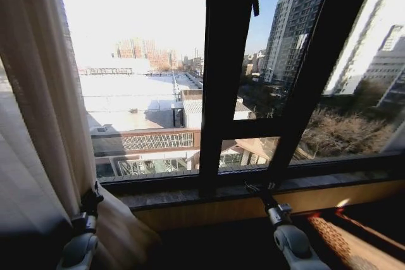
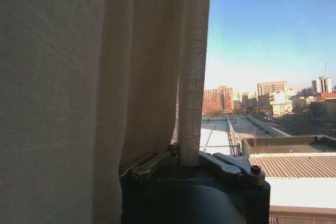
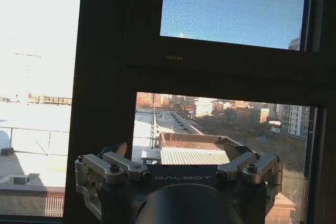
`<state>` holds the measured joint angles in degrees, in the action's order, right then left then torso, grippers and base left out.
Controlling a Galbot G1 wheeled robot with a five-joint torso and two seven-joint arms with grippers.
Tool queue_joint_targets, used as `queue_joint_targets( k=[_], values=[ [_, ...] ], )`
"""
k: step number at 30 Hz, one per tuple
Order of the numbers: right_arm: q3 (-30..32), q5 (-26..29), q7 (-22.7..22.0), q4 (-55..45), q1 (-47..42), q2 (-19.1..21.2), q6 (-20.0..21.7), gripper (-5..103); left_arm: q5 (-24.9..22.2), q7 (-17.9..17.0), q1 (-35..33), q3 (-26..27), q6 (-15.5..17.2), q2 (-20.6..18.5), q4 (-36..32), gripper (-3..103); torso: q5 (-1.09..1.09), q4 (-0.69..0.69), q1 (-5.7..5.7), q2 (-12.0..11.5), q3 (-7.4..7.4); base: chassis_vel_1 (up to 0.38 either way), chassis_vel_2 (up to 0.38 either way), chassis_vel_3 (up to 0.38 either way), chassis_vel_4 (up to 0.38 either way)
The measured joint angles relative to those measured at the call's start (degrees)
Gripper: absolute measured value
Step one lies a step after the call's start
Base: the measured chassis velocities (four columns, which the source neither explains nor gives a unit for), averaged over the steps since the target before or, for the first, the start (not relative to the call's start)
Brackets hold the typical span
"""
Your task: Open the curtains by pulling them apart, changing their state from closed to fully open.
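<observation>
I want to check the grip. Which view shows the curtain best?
The left wrist view: the curtain hangs close, its edge pinched in the left tool. The head view shows it bunched at the left side.

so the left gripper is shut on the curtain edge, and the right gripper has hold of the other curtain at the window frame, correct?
Not the right one. The right wrist view shows the right gripper open and holding nothing, facing the dark window frame. The left gripper is shut on the curtain edge, as the left wrist view shows.
</observation>
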<state>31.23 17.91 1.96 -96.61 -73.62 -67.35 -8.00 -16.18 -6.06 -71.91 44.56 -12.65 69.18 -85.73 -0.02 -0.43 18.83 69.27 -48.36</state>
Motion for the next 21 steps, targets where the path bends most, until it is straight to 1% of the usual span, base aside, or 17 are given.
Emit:
queue_joint_targets(
  k=[4, 9, 14, 21],
  values=[
    [0.0, 0.0, 0.0, 0.0, 0.0, 0.0, 0.0, 100, 0.0, 0.0, -0.2, -0.1, -0.2, 0.0, 0.0, 0, 0.07, -0.03, 0.09, -0.1, -0.05, -0.036, 0.01, 0.043, -0.008],
    [0.0, 0.0, 0.0, 0.0, 0.0, 0.0, 0.0, 100, 0.0, 0.1, -0.4, -0.1, -0.5, -0.1, -0.1, 0, 0.01, -0.04, 0.11, -0.1, -0.05, -0.072, -0.005, 0.079, -0.007],
    [0.0, 0.0, 0.0, 0.0, 0.0, 0.0, 0.0, 100, -0.1, 0.1, -0.6, 0.1, -0.7, -0.4, -0.1, 0, 0.0, -0.02, 0.04, 0.0, -0.01, 0.0, 0.0, 0.0, 0.0],
    [0.0, 0.0, 0.0, 0.0, 0.0, 0.0, 0.0, 100, -0.4, 0.0, -0.8, 0.1, -0.9, -0.7, 0.0, 0, 0.03, -0.02, 0.04, 0.0, -0.02, -0.019, 0.0, 0.018, -0.006]
  ],
)
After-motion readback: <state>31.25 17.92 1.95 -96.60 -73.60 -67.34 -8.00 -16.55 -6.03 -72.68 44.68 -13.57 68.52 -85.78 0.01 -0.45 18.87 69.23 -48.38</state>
